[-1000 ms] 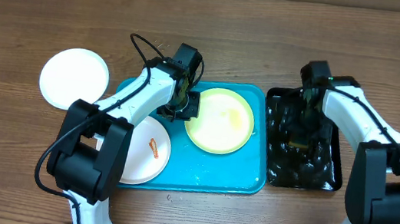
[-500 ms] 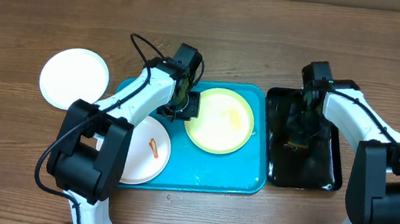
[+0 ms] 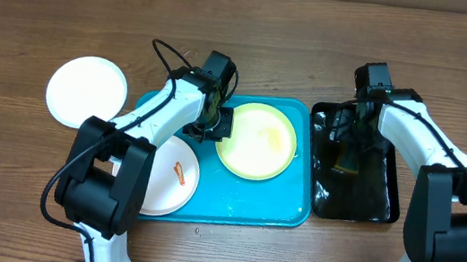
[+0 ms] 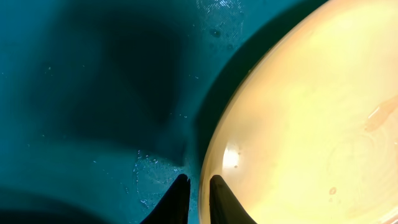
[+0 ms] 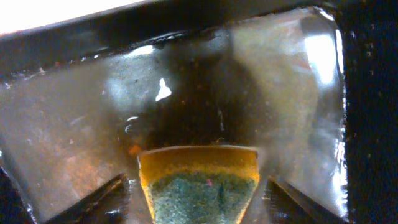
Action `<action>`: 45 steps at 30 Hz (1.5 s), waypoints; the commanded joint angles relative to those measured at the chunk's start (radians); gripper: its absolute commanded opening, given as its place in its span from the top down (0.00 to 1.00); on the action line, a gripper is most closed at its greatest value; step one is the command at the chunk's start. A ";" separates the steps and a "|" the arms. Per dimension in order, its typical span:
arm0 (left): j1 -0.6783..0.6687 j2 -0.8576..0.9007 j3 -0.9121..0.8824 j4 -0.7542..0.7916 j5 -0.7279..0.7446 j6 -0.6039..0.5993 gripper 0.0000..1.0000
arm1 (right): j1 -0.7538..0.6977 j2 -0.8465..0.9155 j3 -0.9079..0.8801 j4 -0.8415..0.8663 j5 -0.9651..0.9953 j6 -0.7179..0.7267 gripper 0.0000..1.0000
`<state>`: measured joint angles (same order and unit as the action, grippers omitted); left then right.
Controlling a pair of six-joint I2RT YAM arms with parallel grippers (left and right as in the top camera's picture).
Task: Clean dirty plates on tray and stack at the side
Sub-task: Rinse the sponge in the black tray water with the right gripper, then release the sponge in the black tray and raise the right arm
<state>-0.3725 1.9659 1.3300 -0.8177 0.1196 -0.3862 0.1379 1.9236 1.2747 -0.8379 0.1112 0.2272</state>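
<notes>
Overhead shows the turquoise tray (image 3: 271, 204), long axis left-right, carrying a yellow-green plate (image 3: 259, 143) and a smeared white plate (image 3: 168, 186); another white plate (image 3: 87, 91) sits on the table (image 3: 50, 16) just left. Wrist views: left gripper (image 4: 199, 183) straddles the yellow-green plate's rim; right gripper (image 5: 196, 186) gapes, clear of the sponge (image 5: 198, 167) in the black tray (image 3: 370, 203).

Right wrist (image 3: 374, 79) shifted slightly; black tray (image 3: 387, 204) water calmer.
</notes>
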 commanded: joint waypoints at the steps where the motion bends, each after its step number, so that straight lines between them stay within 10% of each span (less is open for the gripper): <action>1: -0.002 0.009 -0.002 0.005 0.004 0.015 0.85 | -0.005 0.003 0.014 0.015 -0.010 0.012 0.68; 3: -0.002 0.009 -0.002 0.009 0.003 0.016 0.83 | -0.005 0.003 0.004 0.025 -0.024 0.011 0.69; 6: -0.002 0.009 -0.002 0.011 -0.021 0.016 0.75 | -0.005 0.002 0.004 0.026 -0.043 0.011 0.31; 24: -0.002 0.009 -0.050 0.063 -0.022 0.012 0.76 | -0.190 -0.031 0.282 -0.157 -0.046 0.012 0.00; 28: -0.002 0.009 -0.050 0.063 -0.022 0.013 0.96 | -0.283 -0.031 0.281 -0.193 -0.045 0.011 0.00; 45: 0.094 -0.072 0.225 -0.137 -0.024 0.167 0.96 | -0.396 -0.031 0.282 -0.185 -0.045 0.011 0.00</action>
<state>-0.2970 1.9560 1.4811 -0.9298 0.1032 -0.2821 -0.2546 1.9160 1.5429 -1.0252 0.0597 0.2356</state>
